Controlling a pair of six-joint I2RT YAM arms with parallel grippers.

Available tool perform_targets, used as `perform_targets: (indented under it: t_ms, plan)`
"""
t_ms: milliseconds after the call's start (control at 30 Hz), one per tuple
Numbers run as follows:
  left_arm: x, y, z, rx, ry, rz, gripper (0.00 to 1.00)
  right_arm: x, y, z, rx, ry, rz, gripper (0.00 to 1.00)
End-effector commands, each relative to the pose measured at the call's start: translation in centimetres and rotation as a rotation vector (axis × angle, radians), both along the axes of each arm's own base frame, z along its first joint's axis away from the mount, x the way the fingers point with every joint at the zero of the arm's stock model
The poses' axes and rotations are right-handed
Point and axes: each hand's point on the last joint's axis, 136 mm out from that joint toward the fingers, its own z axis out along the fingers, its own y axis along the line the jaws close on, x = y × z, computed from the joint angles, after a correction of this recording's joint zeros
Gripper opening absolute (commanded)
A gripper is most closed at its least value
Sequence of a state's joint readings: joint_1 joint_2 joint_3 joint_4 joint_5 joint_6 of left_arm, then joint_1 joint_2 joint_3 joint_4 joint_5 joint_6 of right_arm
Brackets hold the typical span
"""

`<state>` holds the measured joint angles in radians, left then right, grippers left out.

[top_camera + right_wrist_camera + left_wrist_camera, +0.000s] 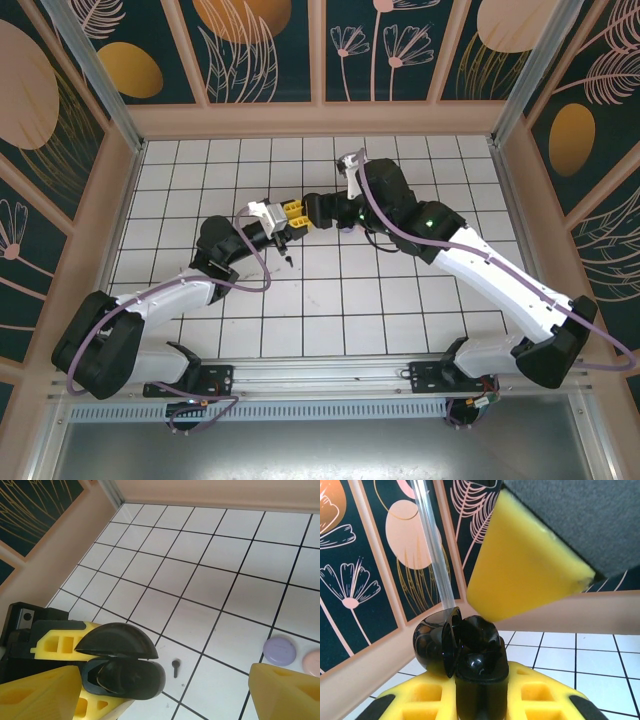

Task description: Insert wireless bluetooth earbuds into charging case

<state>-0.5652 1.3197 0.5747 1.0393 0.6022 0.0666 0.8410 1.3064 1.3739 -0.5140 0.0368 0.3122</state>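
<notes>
1. Top view: the left gripper [284, 222] and right gripper [306, 212] meet over the middle of the tiles [420, 300]. A black earbud [290, 260] lies loose just beside them, so I judge the job unfinished.
2. Left wrist: the left fingers [420, 695] are clamped on the open black case [472, 650], its lid tipped back. A right finger [520, 565] hangs above it. I cannot tell whether a bud already sits inside.
3. Right wrist: the right fingers [40, 695] are spread wide and hold nothing. This view adds the earbud [175, 666] on a tile near the case [122, 667]. A lilac case [279, 650] and a pink case [312, 661] lie well apart from it.
</notes>
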Motion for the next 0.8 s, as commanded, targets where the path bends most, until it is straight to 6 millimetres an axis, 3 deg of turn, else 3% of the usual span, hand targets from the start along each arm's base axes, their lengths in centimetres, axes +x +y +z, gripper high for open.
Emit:
perform_targets:
  t_ms: [0, 467, 633, 767]
  plan:
    - [-0.5, -0.3, 1.8, -0.021, -0.035, -0.030, 0.00, -0.1, 0.2, -1.2, -0.036, 0.014, 0.026, 0.87]
    - [-0.6, -0.4, 1.8, -0.019, -0.039, -0.038, 0.00, 2.5, -2.2, -1.2, -0.003, 0.023, -0.092, 0.82]
    - [-0.5, -0.3, 1.8, -0.020, -0.040, -0.030, 0.00, 2.2, -2.3, -1.5, 0.000, 0.035, -0.085, 0.81]
    - [-0.4, -0.4, 1.5, -0.018, -0.032, -0.034, 0.00, 1.4, -1.9, 0.1, 0.071, 0.019, -0.049, 0.83]
